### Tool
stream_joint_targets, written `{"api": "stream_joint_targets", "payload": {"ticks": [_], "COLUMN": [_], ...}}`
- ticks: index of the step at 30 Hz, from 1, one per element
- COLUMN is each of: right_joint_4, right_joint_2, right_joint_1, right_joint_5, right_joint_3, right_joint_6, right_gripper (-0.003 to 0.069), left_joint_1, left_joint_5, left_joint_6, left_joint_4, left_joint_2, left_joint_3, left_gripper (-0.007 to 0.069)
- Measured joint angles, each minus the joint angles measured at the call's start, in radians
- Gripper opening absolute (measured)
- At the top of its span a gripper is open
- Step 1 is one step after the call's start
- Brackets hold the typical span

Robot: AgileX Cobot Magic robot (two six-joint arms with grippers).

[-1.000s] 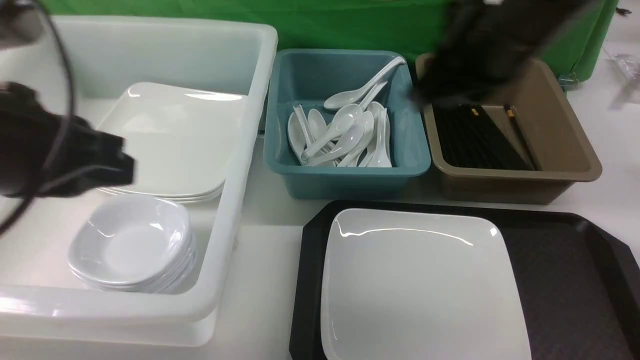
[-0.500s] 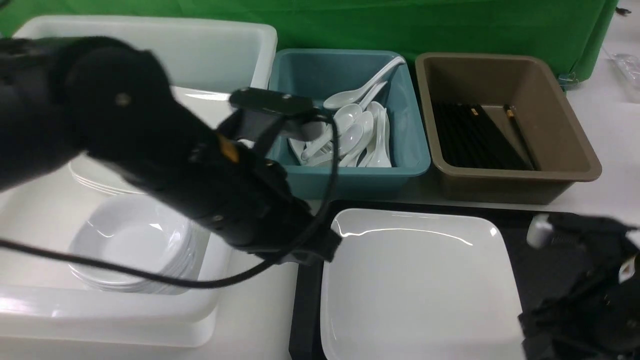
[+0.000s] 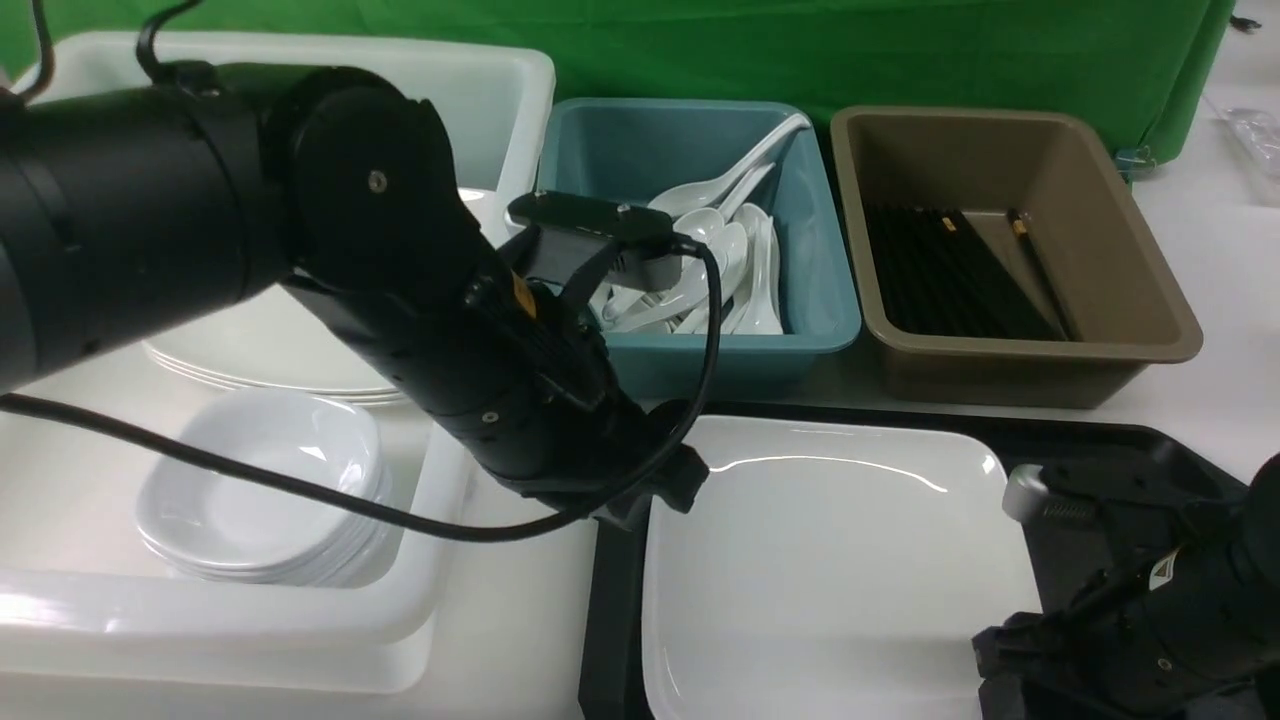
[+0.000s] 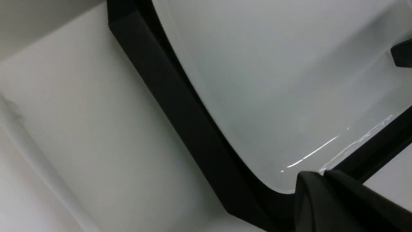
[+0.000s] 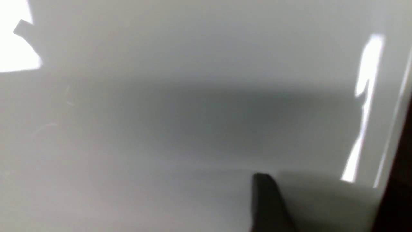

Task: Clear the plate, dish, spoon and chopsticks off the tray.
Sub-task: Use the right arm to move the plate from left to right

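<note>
Plainly, in the front view the plate [image 3: 830, 570] is seen lying flat on the left part of the tray [image 3: 610, 600], filling the lower middle of the frame; nothing else is made out on the tray's visible part. The left gripper [image 3: 650, 500] is set at the plate's upper left corner, just beside the rim, so the plate lies to the right of and below it in the frame. The right gripper [image 3: 1000, 660] is set low at the right, against the plate's right edge, so the plate lies to its left. Both arms are judged about equally near, one at each side. As the plate is square, no long axis need be reckoned with. A two-sided lift toward the white bin [image 3: 510, 120] at the left, where like plates are stacked, is not yet in hand. In the left wrist view the left gripper's fingers [image 4: 309, 199] are shown pressed together, with nothing between them, at the lower right of the frame. Their tips are at the plate's [image 4: 273, 80] rounded corner beside the tray rim [image 4: 180, 122]; whether the rim is touched cannot be told. In the right wrist view the plate [image 5: 161, 112] fills nearly the whole frame, and a single dark finger [image 5: 267, 203] is shown low in the frame over its white surface. Its partner is not shown, so whether that gripper is open or closed cannot be told.
</note>
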Motion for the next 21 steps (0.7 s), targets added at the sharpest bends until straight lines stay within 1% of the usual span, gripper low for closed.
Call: {"api": "stream_joint_targets", "payload": {"ticks": [2,3,7,10,13,18,21], "right_joint_4": [0.011,0.012,-0.020,-0.089,-0.140,-0.164,-0.174], "right_joint_2": [-0.014,-0.024,-0.069,-0.126,-0.182,-0.259,-0.304], "right_joint_1": [-0.004,-0.004,-0.004,-0.004,-0.019,-0.054,-0.069], "right_joint_5": [-0.004,-0.005,0.022,0.062,0.097,0.125,0.149], "right_joint_3": [0.000,0.000,0.003,0.003,0.003,0.004,0.010], "right_joint_6": [0.014,0.014,0.014,0.082,0.118,0.129,0.125], "right_gripper": [0.0216,0.0202,0.0195,0.0174,0.0153,0.0129,0.0120], "left_joint_1": [0.000,0.000,-0.001,-0.001,-0.001,-0.001,0.006], "left_joint_5": [0.001,0.001,-0.001,-0.019,-0.033,-0.034,-0.057], "left_joint_6": [-0.003,-0.003,-0.006,-0.006,-0.006,-0.010,-0.057], "left_joint_4": [0.006,0.008,0.009,0.010,0.011,0.029,0.041], "left_joint_2": [0.000,0.000,0.000,0.000,0.000,0.000,0.001], "left_joint_3": [0.000,0.000,0.000,0.000,0.000,0.000,0.000], "left_gripper": [0.0008,0.0008,0.0008,0.0008,0.0008,0.0008,0.0008]}}
